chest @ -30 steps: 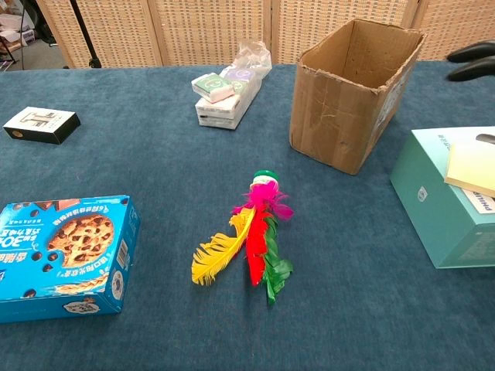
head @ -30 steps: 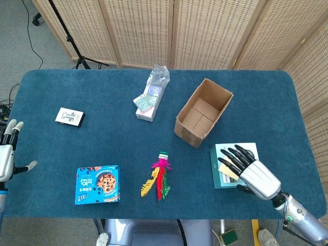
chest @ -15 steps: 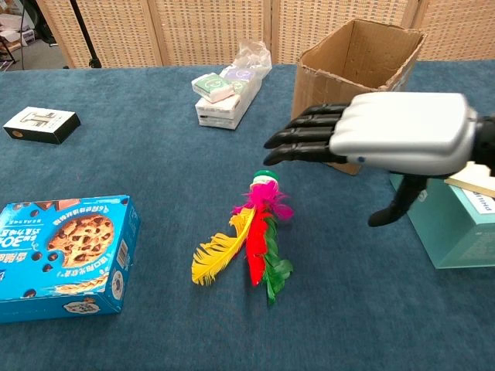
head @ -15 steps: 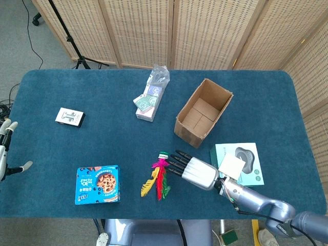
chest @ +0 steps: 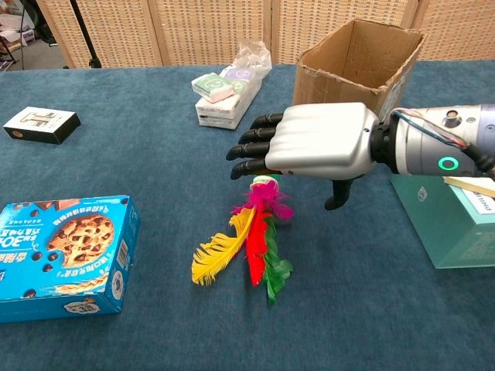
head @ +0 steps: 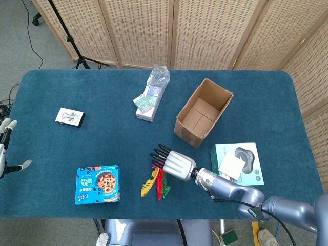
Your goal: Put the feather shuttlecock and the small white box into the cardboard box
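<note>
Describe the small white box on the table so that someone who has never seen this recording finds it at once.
Start at the blue table and go to its far left part, well away from the cardboard box. The small white box lies flat there alone, beyond the blue cookie box. Unlike the colourful packs around, it is white with dark print and a black side.

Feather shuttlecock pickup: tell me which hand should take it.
Right. The right hand hovers open directly over the feather shuttlecock, while the left hand sits at the table's far left edge, well away from it.
</note>
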